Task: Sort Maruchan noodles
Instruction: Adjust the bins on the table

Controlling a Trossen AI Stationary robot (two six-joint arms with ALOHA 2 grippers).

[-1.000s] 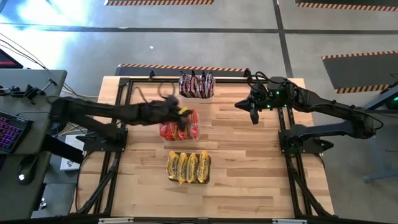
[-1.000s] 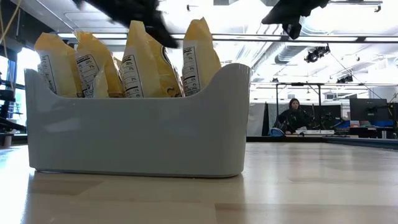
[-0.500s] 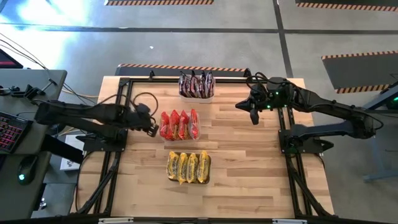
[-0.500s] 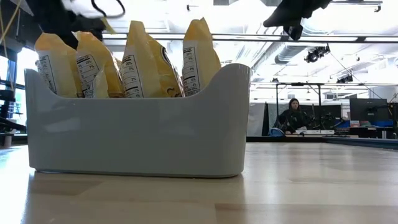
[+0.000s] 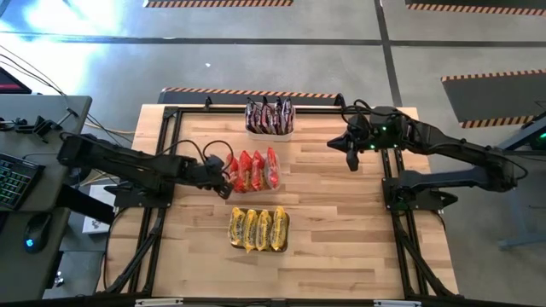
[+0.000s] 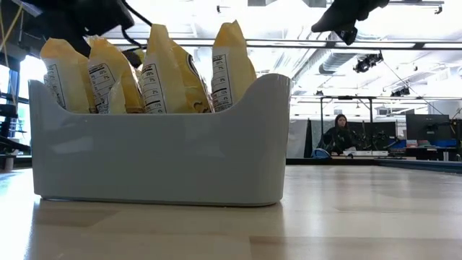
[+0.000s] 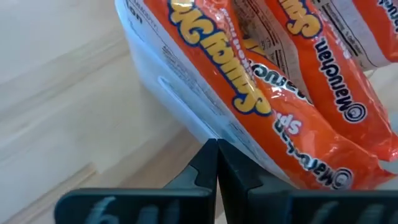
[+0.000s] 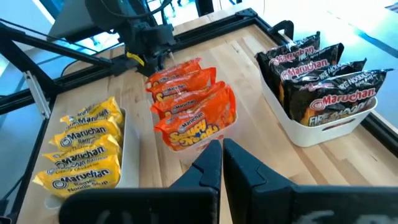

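Note:
Three groups of Maruchan noodles stand on edge in tubs: dark packets (image 5: pixel 270 116) at the far edge, red-orange packets (image 5: pixel 253 170) mid-table, yellow packets (image 5: pixel 258 229) nearer. My left gripper (image 5: pixel 223 174) is shut, low at the left side of the red-orange packets' tub (image 7: pixel 180 106), which now sits skewed. My right gripper (image 5: pixel 350 160) hangs shut above the table's right part, holding nothing. My left gripper touches the left-facing wall of the red-orange packets' tub (image 7: pixel 202 134) with its shut fingertips (image 7: pixel 210 152). It comes from the table's left, slanting downward. The tub rests on the table with its packets leaning away from the fingers.
The white tub (image 6: pixel 159 144) with the yellow packets fills the low view. Black frame rails (image 5: pixel 162 153) run along the table's left, far and right sides. Bare wood lies between the tubs and the right arm. A person sits far off in the room (image 6: pixel 339 133).
My left gripper has drawn back from above the red-orange packets toward the table's left, sunk and tipped downward, then come right against their tub. The tub has slid a little toward the table's right and turned askew. My right arm has kept still.

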